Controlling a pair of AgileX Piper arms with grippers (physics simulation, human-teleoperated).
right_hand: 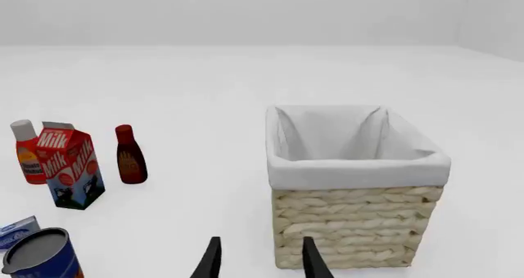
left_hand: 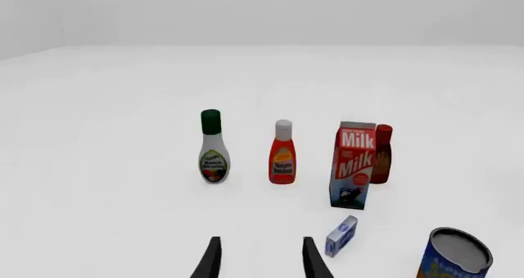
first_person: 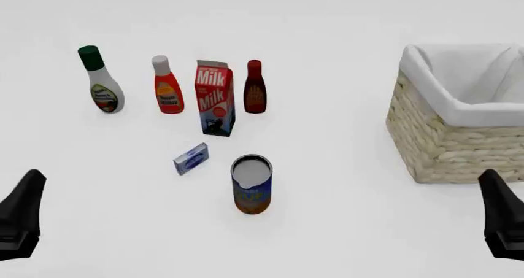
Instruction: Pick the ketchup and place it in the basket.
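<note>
The ketchup [first_person: 167, 86] stands upright at the back left, a red-orange squeeze bottle with a pale cap, between a green-capped white bottle and a milk carton. It also shows in the left wrist view [left_hand: 283, 155] and the right wrist view [right_hand: 29, 158]. The wicker basket [first_person: 442, 143], lined with white cloth, sits at the right with nothing visible in it, and its wall [right_hand: 356, 229] is close ahead of my right gripper [right_hand: 260, 262]. My left gripper [left_hand: 260, 262] is open and empty, well short of the ketchup. The right gripper is open and empty too.
In a row with the ketchup are a white bottle with green cap [first_person: 100, 81], a milk carton [first_person: 215, 99] and a darker red bottle [first_person: 254, 88]. A small blue box [first_person: 191, 158] and a tin can [first_person: 251, 183] stand nearer to me. Both grippers' dark tips sit low at the front corners.
</note>
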